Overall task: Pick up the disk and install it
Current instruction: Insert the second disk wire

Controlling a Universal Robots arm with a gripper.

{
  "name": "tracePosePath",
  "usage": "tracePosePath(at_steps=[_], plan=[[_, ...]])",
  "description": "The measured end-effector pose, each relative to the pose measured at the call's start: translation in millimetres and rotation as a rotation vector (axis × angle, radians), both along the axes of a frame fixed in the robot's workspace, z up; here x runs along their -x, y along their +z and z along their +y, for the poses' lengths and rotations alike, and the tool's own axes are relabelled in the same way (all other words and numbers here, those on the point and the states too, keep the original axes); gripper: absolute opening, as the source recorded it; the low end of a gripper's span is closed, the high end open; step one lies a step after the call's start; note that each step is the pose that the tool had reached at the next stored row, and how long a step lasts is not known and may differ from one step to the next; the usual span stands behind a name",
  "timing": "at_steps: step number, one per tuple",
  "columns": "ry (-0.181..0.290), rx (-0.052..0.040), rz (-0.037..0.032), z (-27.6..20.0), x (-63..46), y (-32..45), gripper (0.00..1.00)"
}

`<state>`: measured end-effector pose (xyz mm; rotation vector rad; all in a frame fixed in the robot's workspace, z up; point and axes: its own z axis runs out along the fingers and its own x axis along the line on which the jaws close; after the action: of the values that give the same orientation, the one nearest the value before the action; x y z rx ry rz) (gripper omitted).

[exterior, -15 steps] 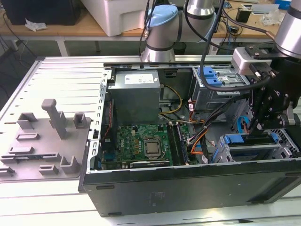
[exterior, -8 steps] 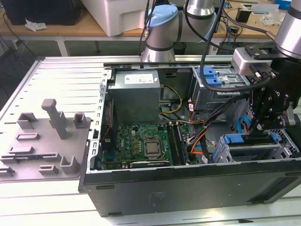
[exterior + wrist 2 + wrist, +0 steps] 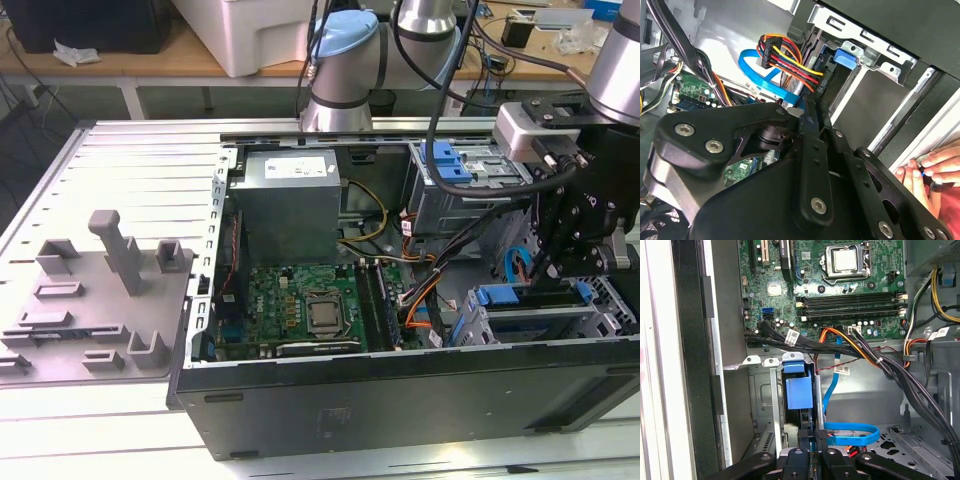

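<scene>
The disk [image 3: 799, 390] stands edge-on in a slot of the metal drive cage [image 3: 771, 405], its blue carrier facing me. In the exterior view the disk [image 3: 510, 296] sits in the cage [image 3: 520, 325] at the case's front right corner. My gripper [image 3: 814, 436] hovers directly over the disk's outer edge with its black fingers [image 3: 807, 434] pressed together, nothing visibly held between them. The second wrist view shows the gripper [image 3: 812, 117] as two long fingers lying side by side, pointing at the cage with a blue tab [image 3: 844, 56]. In the exterior view the gripper [image 3: 556, 285] hangs just above the cage.
The open computer case [image 3: 400, 400] holds a motherboard [image 3: 305, 310], a power supply [image 3: 288, 200] and cable bundles [image 3: 865, 357] close to the cage. A blue ribbon cable [image 3: 852, 432] loops beside my fingers. A person's hands hold a small thing away from the case. A grey fixture [image 3: 100, 290] lies left.
</scene>
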<state>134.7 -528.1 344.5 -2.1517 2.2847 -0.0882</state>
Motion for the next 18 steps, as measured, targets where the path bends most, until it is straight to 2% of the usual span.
tracePosePath(at_steps=[18], plan=[[0.0, 0.0001, 0.0, -0.1, -0.1, -2.2, 0.16]])
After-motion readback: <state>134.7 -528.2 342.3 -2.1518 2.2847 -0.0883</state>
